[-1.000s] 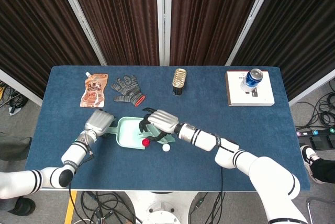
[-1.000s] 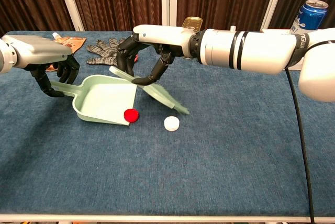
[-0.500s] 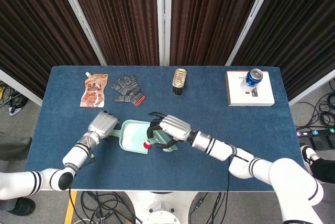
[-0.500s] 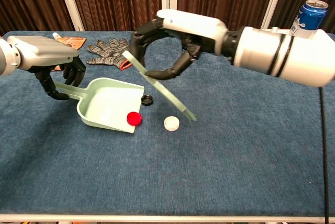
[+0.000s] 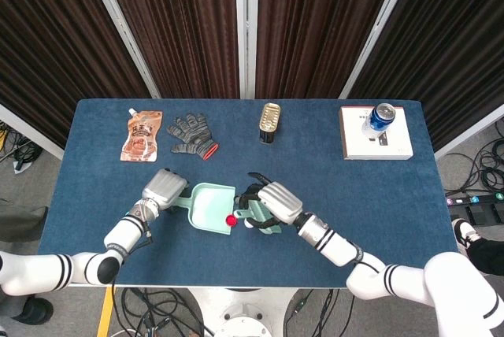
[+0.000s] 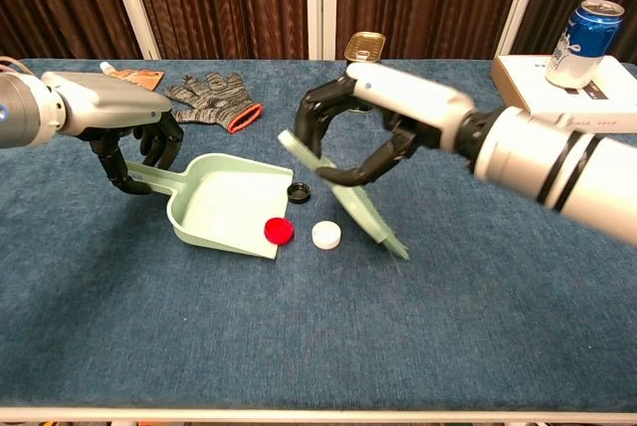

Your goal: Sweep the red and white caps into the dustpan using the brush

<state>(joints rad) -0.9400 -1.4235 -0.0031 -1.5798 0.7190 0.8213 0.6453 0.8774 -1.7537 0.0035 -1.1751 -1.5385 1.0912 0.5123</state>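
A pale green dustpan (image 6: 221, 205) (image 5: 209, 205) lies on the blue table, my left hand (image 6: 117, 119) (image 5: 164, 188) gripping its handle. The red cap (image 6: 279, 230) (image 5: 231, 219) sits at the pan's open lip. Just right of it, the white cap (image 6: 325, 234) lies on the cloth. My right hand (image 6: 381, 119) (image 5: 272, 200) holds the pale green brush (image 6: 359, 209) tilted, with its lower end down to the right of the white cap. In the head view the white cap is partly hidden under the hand and brush.
A small black cap (image 6: 298, 192) lies behind the two caps. At the back are a grey glove (image 5: 191, 134), a brown pouch (image 5: 142, 134), a tin (image 5: 270, 121) and a blue can (image 5: 382, 116) on a white box (image 5: 393, 146).
My left hand slid the dustpan rightward, pushing the red cap along. My right hand carried the brush right and nearer, past the white cap. The black cap came into view.
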